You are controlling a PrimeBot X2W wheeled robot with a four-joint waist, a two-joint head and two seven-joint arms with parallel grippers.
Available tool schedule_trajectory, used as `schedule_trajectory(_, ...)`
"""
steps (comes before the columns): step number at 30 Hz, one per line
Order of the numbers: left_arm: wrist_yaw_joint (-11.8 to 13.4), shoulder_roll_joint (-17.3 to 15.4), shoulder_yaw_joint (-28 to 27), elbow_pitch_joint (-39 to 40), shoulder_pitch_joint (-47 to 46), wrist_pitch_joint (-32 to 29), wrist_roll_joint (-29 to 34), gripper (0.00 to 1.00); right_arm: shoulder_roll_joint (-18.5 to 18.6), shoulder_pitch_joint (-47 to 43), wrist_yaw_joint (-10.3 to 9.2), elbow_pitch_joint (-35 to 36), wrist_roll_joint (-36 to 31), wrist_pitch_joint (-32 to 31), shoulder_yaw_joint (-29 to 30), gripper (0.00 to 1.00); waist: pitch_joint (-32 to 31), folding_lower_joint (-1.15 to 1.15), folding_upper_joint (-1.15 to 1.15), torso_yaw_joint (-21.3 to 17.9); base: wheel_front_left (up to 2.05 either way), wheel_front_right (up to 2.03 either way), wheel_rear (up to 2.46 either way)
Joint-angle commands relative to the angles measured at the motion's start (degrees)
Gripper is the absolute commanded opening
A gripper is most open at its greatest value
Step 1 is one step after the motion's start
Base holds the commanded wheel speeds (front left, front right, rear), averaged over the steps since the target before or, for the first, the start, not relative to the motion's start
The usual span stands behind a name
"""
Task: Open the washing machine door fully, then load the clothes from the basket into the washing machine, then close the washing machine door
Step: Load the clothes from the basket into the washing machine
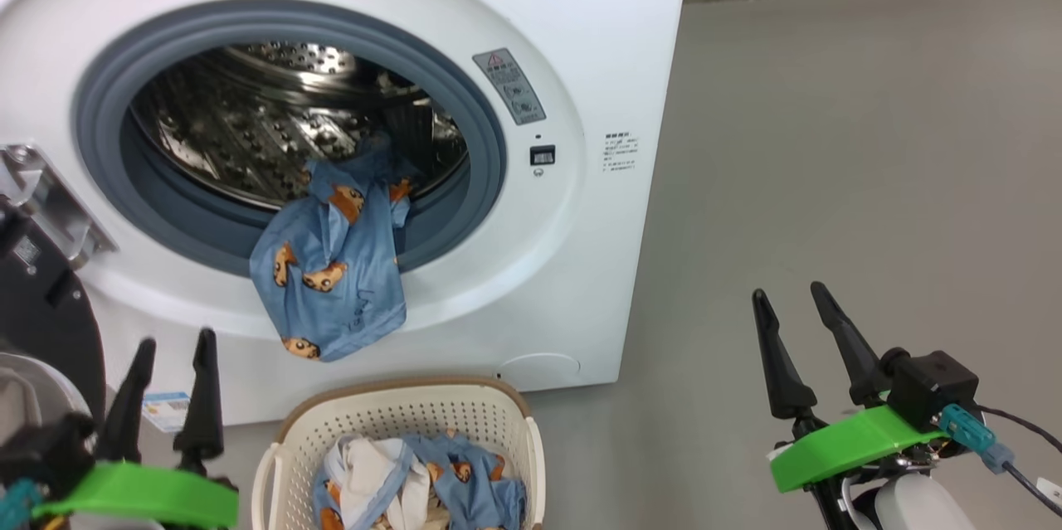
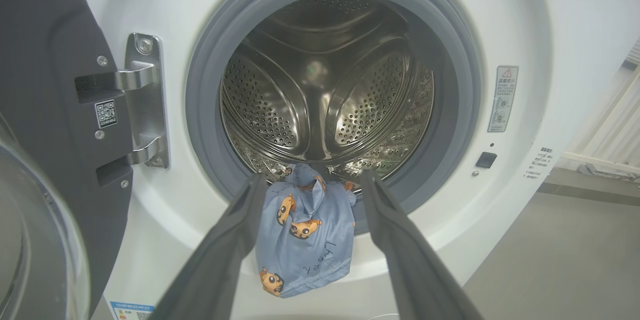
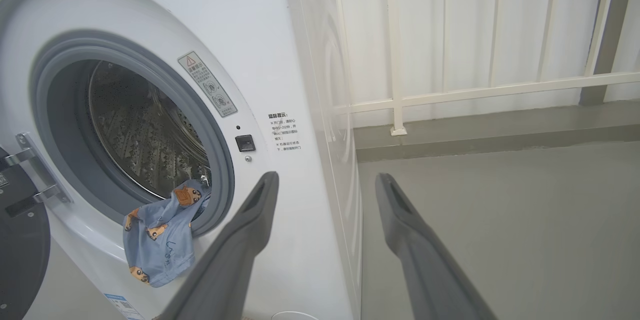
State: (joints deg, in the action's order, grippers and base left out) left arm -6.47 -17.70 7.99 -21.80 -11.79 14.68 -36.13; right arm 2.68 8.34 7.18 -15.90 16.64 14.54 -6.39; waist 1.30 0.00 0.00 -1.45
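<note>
The white washing machine (image 1: 572,32) stands with its door (image 1: 41,306) swung open to the left; the door (image 2: 45,109) fills the left edge of the left wrist view. One light-blue garment (image 1: 332,273) hangs out over the grey seal, half inside the steel drum (image 2: 325,94). More clothes (image 1: 431,484) lie in the cream basket (image 1: 398,422) on the floor below the opening. My left gripper (image 1: 170,343) is open at the lower left, empty, pointing at the hanging garment (image 2: 305,235). My right gripper (image 1: 788,298) is open and empty, off to the machine's right.
Grey floor (image 1: 830,182) stretches right of the machine. A white railing (image 3: 475,89) runs behind it in the right wrist view. The door's steel hinge (image 2: 142,99) sits left of the opening.
</note>
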Motion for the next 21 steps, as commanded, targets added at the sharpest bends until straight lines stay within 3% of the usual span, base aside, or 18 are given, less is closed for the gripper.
schedule_trajectory(1,0.8,-1.0,-3.0,2.9,0.5,0.3,0.8,1.00,0.2,0.3,0.31,1.2,-0.7,0.5,-0.9,1.00,-1.2,0.00,0.00,-0.2,0.00,0.00,0.00)
schedule_trajectory(21,1.4,1.4,-5.9,9.9,7.7,0.3,4.0,1.00,0.2,-2.2,0.31,3.7,-2.2,0.5,0.3,1.00,-1.1,0.00,0.00,-0.4,0.00,0.00,0.00)
